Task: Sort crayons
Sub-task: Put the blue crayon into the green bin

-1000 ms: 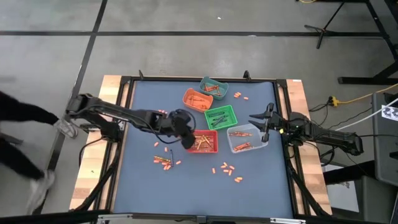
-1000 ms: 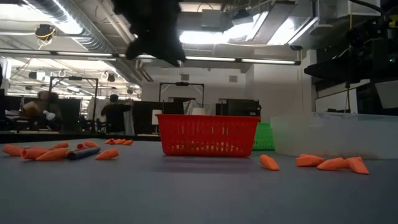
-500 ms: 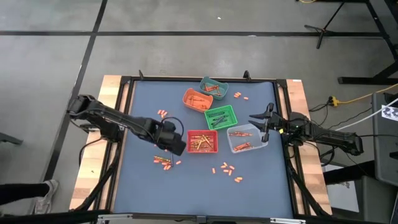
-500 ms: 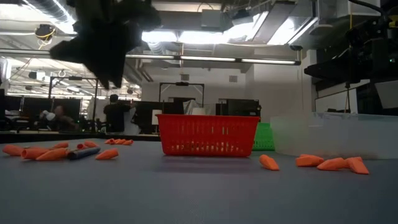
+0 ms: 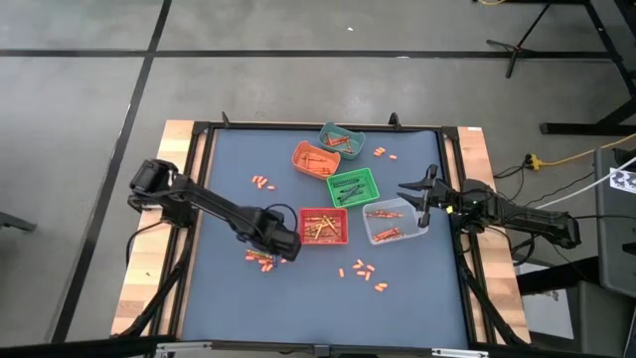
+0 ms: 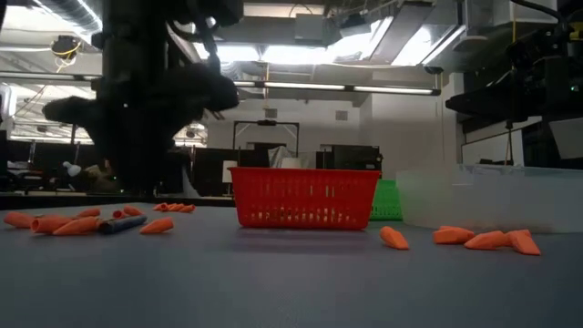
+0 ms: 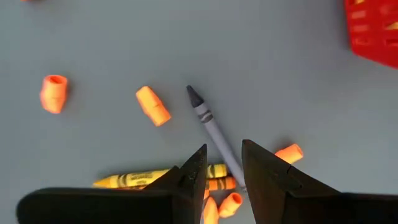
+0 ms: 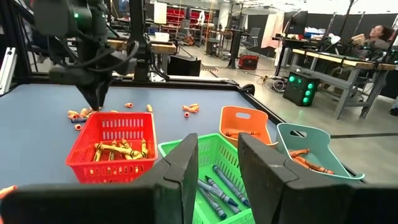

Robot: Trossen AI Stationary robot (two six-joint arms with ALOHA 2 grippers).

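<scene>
The left gripper (image 5: 281,245) hangs low over a crayon cluster (image 5: 260,258) on the mat (image 5: 229,298), just left of the red bin (image 5: 324,227). Its fingers (image 7: 193,171) stand a little apart with nothing between them, above a grey crayon (image 7: 214,132), a yellow crayon (image 7: 149,177) and orange stubs (image 7: 153,105). The yellow wrapper bears dark print too small to read.

More crayons lie loose in front of the clear bin (image 5: 396,221), near the mat's left middle and at the back just right of the teal bin. Others sit in the red, green (image 5: 353,187), orange (image 5: 315,158) and teal (image 5: 342,140) bins.

The right gripper (image 5: 417,196) waits at the clear bin's right edge, fingers (image 8: 180,171) apart and empty.
</scene>
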